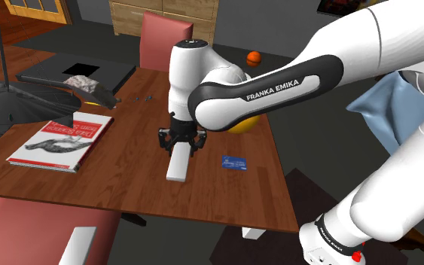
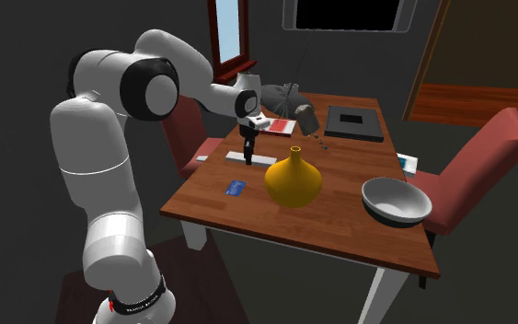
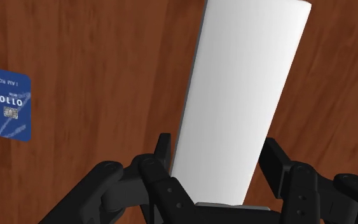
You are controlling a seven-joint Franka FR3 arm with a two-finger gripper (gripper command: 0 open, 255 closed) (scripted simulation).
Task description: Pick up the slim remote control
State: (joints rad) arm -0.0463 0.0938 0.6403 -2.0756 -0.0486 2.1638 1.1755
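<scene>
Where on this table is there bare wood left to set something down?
Bare wood lies between the red-and-white book and the white remote at the hand, and along the table edge before the blue card and yellow vase. The far end is crowded: black umbrella-like thing, flat black box.

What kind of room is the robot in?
Most likely a dining room in a house: a wooden table with red chairs pulled up to it, a bowl and a yellow vase on the table, and a wooden cabinet nearby.
</scene>
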